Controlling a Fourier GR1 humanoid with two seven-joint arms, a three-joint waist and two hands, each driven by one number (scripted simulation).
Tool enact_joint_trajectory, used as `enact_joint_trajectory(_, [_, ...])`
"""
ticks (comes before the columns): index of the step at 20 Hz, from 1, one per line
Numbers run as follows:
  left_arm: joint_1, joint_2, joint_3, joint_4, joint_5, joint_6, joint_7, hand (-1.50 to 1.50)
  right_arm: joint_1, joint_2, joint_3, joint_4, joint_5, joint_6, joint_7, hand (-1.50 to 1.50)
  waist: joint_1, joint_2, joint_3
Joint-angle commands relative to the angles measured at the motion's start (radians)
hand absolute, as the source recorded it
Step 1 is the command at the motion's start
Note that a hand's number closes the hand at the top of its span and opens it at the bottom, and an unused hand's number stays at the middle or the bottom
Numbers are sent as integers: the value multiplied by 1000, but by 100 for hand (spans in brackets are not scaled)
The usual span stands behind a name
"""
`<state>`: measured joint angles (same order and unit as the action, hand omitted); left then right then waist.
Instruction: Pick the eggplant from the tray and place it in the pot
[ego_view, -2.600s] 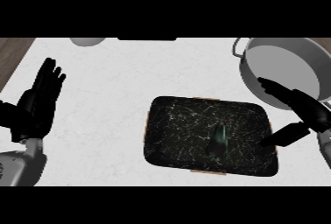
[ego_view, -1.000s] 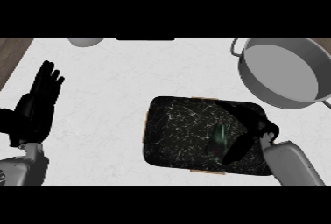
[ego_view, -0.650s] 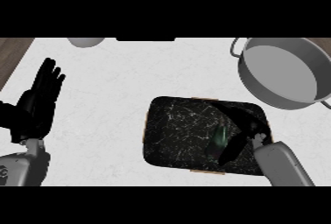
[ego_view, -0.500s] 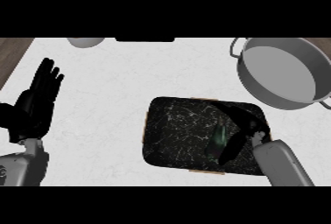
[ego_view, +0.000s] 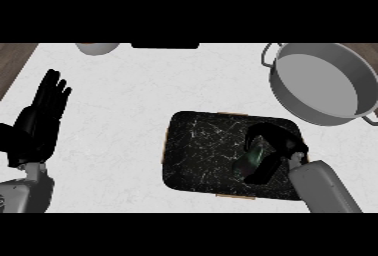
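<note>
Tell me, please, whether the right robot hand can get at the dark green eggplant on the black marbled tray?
Probably yes: the right robot hand already curls round the dark green eggplant on the black marbled tray.

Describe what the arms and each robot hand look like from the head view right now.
Both forearms are smooth, rounded grey shells. Each ends in a matte black robot hand with slim fingers and a thumb: left robot hand, right robot hand. No cables show.

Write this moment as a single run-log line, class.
right hand: curled round eggplant on tray | left hand: open, resting at left | pot: holds nothing
</note>
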<state>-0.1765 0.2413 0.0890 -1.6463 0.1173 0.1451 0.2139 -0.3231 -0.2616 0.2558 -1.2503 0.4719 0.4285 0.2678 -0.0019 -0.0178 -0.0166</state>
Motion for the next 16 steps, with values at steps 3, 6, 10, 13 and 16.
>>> enact_joint_trajectory(3, [-64, 2, 11, 17, -7, 11, 43, 0, 7, 46, 21, 105, 43, -31, -85, 150, 6, 19, 17])
enact_joint_trajectory(6, [-20, 2, 19, 19, -9, 9, -1, 0, 99, -156, 206, -170, 102, 124, -335, 150, -20, 6, 17])
enact_joint_trajectory(10, [3, 4, 29, 29, -8, 15, 10, 0, 140, -297, 375, -378, 202, 105, -587, 150, -47, -15, 18])
enact_joint_trajectory(13, [17, -9, 31, 6, -14, 35, 6, 0, 257, -483, 362, -503, 246, -5, -764, 150, -66, -6, 19])
enact_joint_trajectory(16, [56, 4, 40, -3, -4, 5, -23, 0, 370, -633, 216, -530, 208, -145, -935, 150, -42, 8, 18])
